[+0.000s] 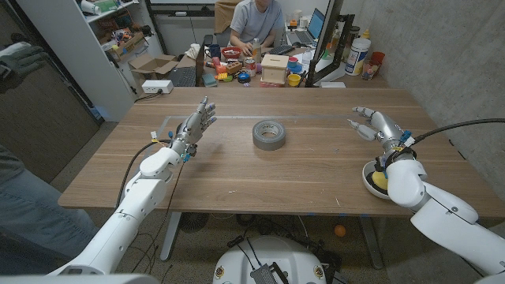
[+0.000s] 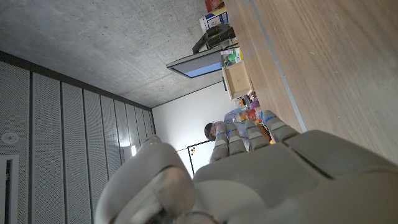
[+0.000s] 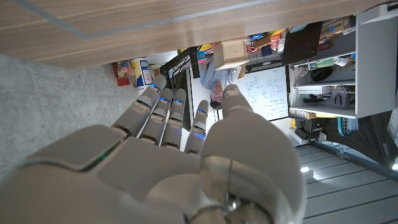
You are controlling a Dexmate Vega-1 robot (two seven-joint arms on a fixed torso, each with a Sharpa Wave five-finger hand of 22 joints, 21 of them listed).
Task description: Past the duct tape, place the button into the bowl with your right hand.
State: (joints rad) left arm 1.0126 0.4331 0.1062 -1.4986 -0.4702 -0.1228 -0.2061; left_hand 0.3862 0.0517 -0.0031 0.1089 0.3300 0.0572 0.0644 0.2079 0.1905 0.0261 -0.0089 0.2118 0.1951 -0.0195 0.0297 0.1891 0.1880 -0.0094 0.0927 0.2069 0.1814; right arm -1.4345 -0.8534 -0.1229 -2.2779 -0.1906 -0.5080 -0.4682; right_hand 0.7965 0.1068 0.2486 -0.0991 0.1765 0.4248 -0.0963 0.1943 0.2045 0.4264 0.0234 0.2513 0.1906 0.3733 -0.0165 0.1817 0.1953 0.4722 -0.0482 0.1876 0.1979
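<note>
A grey duct tape roll lies flat at the middle of the wooden table. A white bowl sits near the right front, partly hidden by my right forearm; something yellow, which may be the button, shows inside it. My right hand is held past the bowl, fingers spread, holding nothing. My left hand stands to the left of the tape with fingers straight and apart, also holding nothing. In the wrist views my left hand and right hand show extended fingers with nothing in them.
A thin grey strip runs across the table's far part. Behind the table a person sits at a cluttered desk. Another person's gloved hand is at the left edge. An orange ball lies on the floor.
</note>
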